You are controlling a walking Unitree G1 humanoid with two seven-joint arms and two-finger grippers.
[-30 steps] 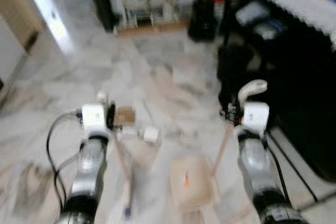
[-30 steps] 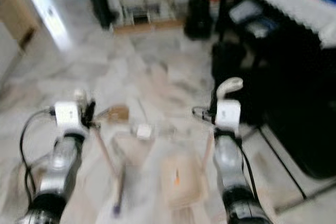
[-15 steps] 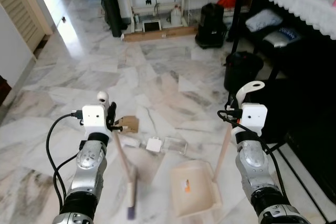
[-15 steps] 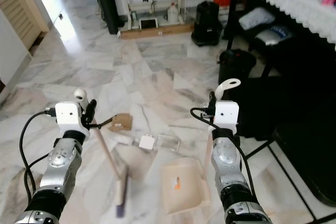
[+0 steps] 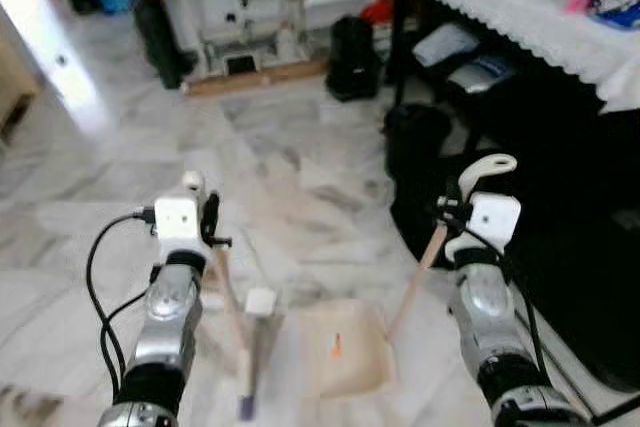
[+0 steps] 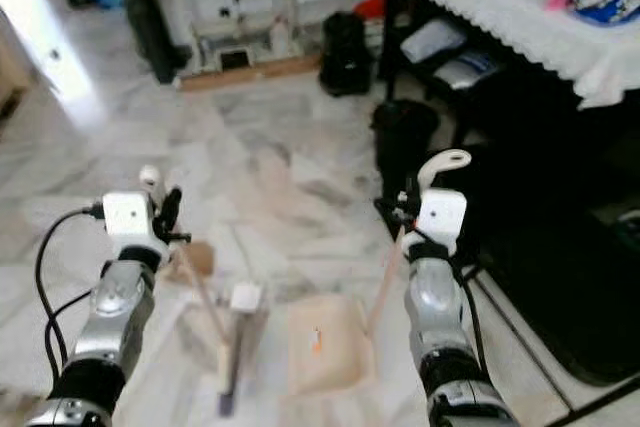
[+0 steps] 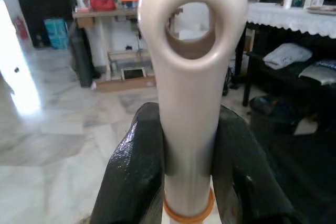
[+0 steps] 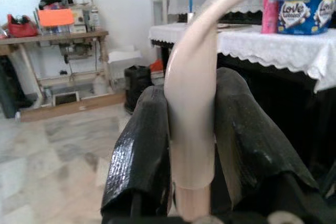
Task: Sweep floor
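Gripping both stiff, light plastic handles near their tops, my left tool (image 7: 186, 182) is clamped on the cream long-handled broom (image 5: 232, 297) and my right tool (image 8: 191, 150) on the beige long-handled dustpan (image 5: 345, 352) resting on the marble floor (image 5: 300, 177).

Marble floor (image 5: 300, 147) — white-clothed table (image 5: 520, 17) at right.

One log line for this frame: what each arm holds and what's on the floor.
left end effector: shut on broom | right end effector: shut on dustpan | floor: white scrap by broom head
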